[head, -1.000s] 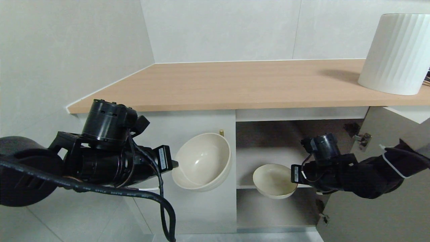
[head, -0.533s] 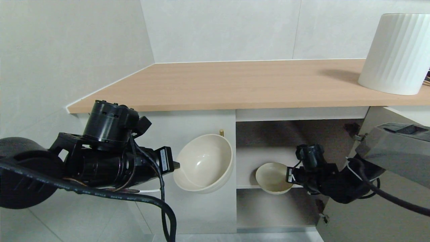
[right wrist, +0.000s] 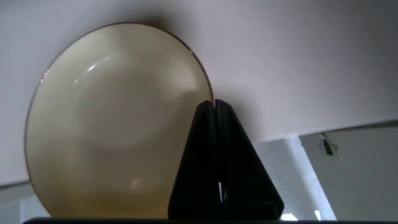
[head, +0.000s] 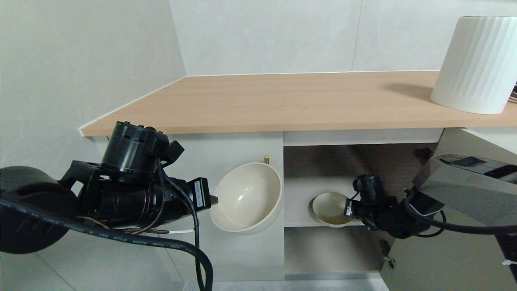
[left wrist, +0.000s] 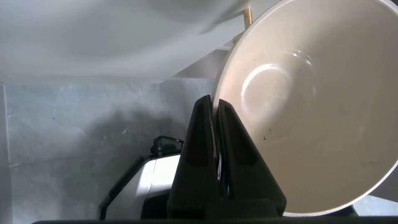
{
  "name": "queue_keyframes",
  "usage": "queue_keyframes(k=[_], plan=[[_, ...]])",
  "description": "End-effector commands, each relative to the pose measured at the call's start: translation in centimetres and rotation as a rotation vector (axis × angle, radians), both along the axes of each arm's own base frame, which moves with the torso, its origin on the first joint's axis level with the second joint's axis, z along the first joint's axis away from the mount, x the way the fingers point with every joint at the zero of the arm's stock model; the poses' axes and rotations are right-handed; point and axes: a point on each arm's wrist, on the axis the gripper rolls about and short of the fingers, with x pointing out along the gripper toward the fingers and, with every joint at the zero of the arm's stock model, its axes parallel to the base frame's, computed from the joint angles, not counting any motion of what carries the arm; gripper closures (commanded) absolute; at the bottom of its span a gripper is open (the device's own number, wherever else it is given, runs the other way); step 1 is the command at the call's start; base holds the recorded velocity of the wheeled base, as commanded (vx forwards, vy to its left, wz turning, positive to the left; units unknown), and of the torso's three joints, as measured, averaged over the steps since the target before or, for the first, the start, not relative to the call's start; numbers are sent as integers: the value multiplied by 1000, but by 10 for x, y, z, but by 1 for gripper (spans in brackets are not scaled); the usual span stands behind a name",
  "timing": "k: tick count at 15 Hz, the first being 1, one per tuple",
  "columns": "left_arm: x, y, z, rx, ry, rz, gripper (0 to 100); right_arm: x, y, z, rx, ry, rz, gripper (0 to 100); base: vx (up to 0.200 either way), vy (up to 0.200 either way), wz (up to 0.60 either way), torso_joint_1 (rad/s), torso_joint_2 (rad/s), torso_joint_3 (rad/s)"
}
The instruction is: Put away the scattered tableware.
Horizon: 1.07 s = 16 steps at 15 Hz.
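My left gripper [head: 213, 199] is shut on the rim of a large cream bowl [head: 247, 198], held tilted in front of the closed cabinet door. In the left wrist view the fingers [left wrist: 214, 134] pinch that bowl [left wrist: 311, 106] at its edge. Inside the open cabinet, my right gripper [head: 348, 210] is shut on the rim of a smaller cream bowl [head: 329, 207], which sits at the middle shelf [head: 299, 202]. The right wrist view has its fingers [right wrist: 214, 134] clamped on that bowl [right wrist: 118, 112].
A wooden countertop [head: 282, 101] runs above the cabinet, with a white ribbed container [head: 476, 64] at its right end. The closed left door has a small brass knob [head: 266, 159]. The open right door [head: 456, 238] stands beside my right arm. A lower compartment [head: 331, 250] lies beneath the shelf.
My right arm has carried the small bowl deeper into the cabinet onto the middle shelf. The left gripper with the large bowl has stayed almost still.
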Motion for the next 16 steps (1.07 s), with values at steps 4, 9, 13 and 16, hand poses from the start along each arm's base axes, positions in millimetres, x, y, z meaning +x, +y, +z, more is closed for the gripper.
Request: queue_keyframes(k=[4,9,13,16], plan=[[-1,-3,-2,4,7,-10,100,14,-2,-7,-2,-14,-18,100,0,0,0,0,0,0],[0,-3,-4,6,11,-10,100,24,-4,-9,-3,-37,-46,100,0,0,0,0,0,0],[0,-3,-5,7,13,-10,100,28,-4,-7,10,-50,-54,100,0,0,0,0,0,0],[0,-3,-5,6,15,-11,100,28,-4,-8,9,-49,-56,100,0,0,0,0,0,0]])
